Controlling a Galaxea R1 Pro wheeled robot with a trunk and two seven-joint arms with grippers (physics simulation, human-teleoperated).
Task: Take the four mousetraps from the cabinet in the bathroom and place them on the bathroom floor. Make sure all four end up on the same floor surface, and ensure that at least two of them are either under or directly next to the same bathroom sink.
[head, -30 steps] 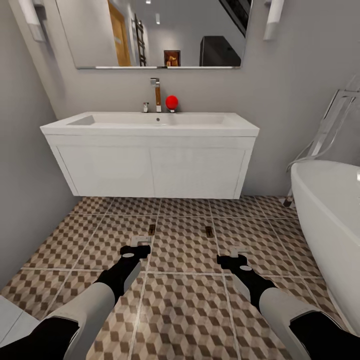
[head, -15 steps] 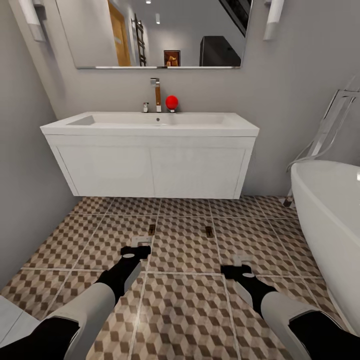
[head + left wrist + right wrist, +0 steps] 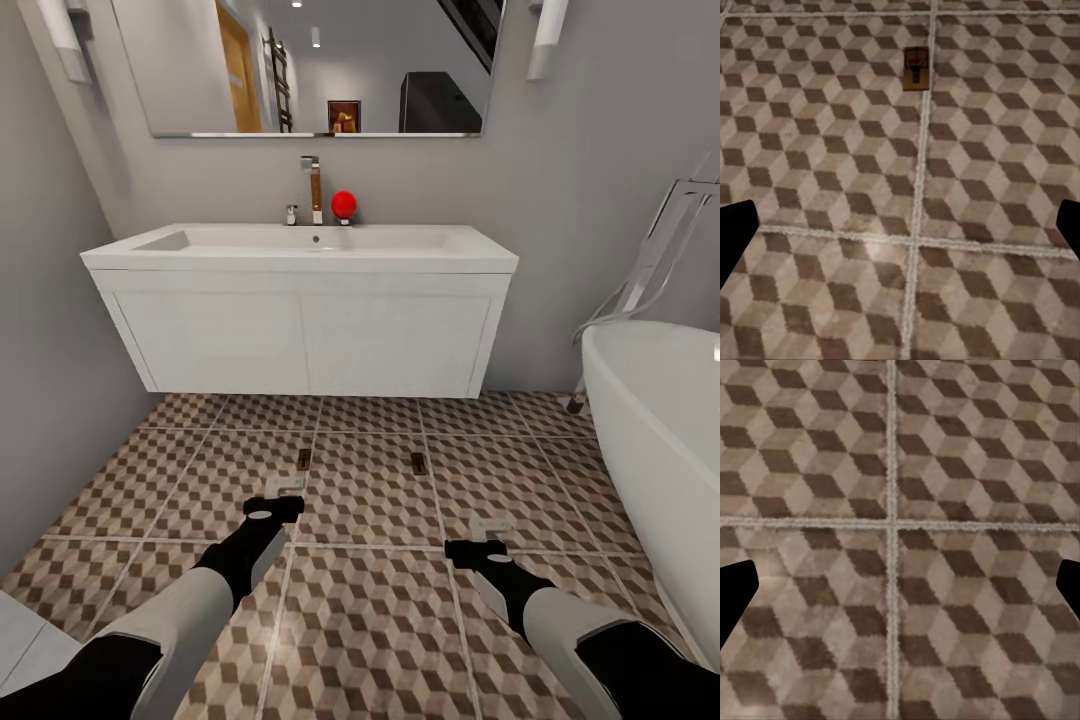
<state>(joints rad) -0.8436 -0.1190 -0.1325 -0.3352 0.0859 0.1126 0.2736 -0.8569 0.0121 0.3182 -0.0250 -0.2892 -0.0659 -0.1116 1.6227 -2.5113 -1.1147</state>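
Two small dark-brown mousetraps lie flat on the cube-patterned bathroom floor [image 3: 370, 600] just in front of the sink: the left mousetrap [image 3: 303, 459] and the right mousetrap [image 3: 418, 462]. The white sink [image 3: 300, 245] with its chrome tap tops the wall-hung vanity. My left gripper [image 3: 283, 488] hovers high above the floor, well short of the left mousetrap [image 3: 916, 68], open and empty [image 3: 900, 232]. My right gripper [image 3: 487, 526] is open over bare tiles [image 3: 900, 589], nearer to me than the right mousetrap. The cabinet is out of view.
A white oval bathtub [image 3: 660, 420] fills the right side, with a chrome rack [image 3: 665, 250] leaning behind it. A red ball [image 3: 344, 204] sits by the tap. A grey wall [image 3: 50, 350] closes the left; a white object's corner [image 3: 15, 630] is at lower left.
My right gripper has drawn back toward me, away from the right mousetrap. The left gripper has eased back slightly. Both mousetraps stay where they were.
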